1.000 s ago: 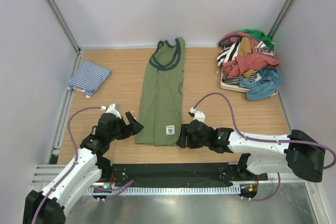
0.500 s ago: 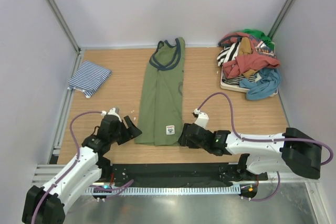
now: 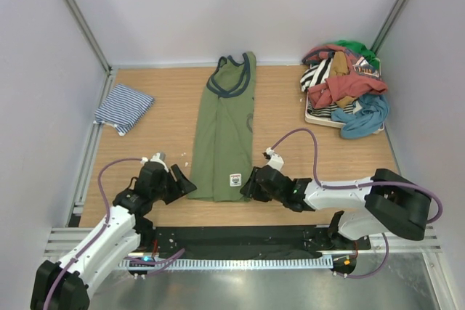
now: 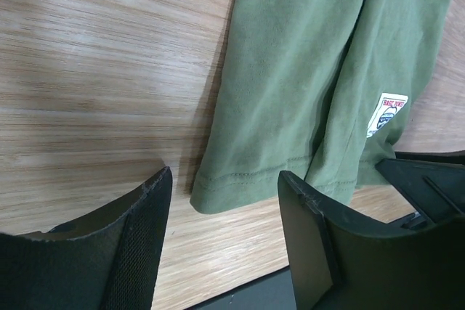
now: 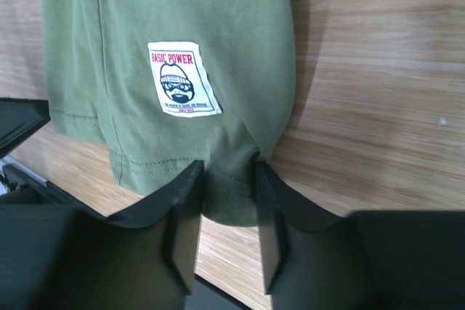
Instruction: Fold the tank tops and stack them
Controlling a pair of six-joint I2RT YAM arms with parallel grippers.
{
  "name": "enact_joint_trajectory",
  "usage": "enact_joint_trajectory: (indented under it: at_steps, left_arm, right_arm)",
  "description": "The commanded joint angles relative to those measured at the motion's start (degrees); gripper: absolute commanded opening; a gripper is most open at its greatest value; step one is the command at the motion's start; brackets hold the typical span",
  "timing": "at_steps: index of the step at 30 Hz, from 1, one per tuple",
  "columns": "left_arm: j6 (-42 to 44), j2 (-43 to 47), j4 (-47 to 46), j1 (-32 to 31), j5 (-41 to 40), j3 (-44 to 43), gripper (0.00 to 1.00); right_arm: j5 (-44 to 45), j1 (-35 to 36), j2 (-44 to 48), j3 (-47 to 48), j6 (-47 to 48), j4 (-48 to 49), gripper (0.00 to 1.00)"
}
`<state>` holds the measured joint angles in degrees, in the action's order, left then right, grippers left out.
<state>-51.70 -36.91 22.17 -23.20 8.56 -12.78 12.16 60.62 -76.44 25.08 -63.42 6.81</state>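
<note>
The olive green tank top [image 3: 221, 136] lies lengthwise down the middle of the counter [image 3: 163, 132]. Its navy-trimmed neck is toward the far edge and its hem just short of the near edge. It is already narrowed into a long strip. The step in hand looks like taking both hem corners so the hem can be carried up toward the neck. To do that well, each grip should catch every layer at the same depth from the hem. The two arms should then lift together and travel straight toward the far edge, so the strip does not skew. The right gripper [image 5: 229, 168] sits at the near-right hem corner, just below the white label [image 5: 182, 78]. Its fingers [image 5: 185, 215] are drawn close and pinch the cloth between them. The left gripper [image 4: 225, 179] straddles the near-left hem corner with fingers [image 4: 145, 215] partly open, holding nothing and apparently clear of the cloth. It needs to come down and close before any lift. The striped tank top [image 3: 123, 107] rests folded near the far-left corner, the likely place to stack.
</note>
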Motion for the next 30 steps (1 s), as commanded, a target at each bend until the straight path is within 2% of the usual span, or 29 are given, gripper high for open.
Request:
enact_joint_trajectory:
  at_steps: [1,6,13,21,22,25,27,30]
  left_arm:
    - [-0.2,-0.5,1.2,-0.4,1.6,0.6,0.61]
    - [-0.2,-1.9,1.0,-0.7,1.7,0.6,0.55]
    - [-1.0,0.4,2.5,-1.2,1.9,1.4,0.45]
    - [-1.4,-3.0,1.8,-1.6,-0.6,0.3,0.46]
    - [-1.3,-3.9,1.6,-1.7,-0.6,0.0,0.46]
    - [-0.8,-5.8,0.9,-1.7,-0.6,-0.6,0.46]
    - [-0.7,-6.2,0.7,-1.7,-0.7,-0.6,0.45]
    - [-0.9,-5.9,0.6,-1.8,-1.1,-0.6,0.44]
  right_arm:
    - [-2.4,-0.1,-1.4,-1.6,-1.0,3.6,0.38]
    - [-0.5,0.0,2.7,-2.3,-1.2,0.0,0.25]
    - [2.9,-0.1,8.8,-1.8,0.0,-8.8,0.25]
    - [1.9,0.0,8.5,-0.8,2.1,-11.1,0.25]
    - [1.6,0.0,7.7,-0.6,2.5,-10.9,0.31]
    - [0.4,0.0,6.3,-0.3,2.7,-9.7,0.58]
    - [-0.6,0.0,5.0,-0.6,2.6,-8.2,0.60]
    - [-0.7,-0.1,3.8,-0.8,2.6,-7.2,0.57]
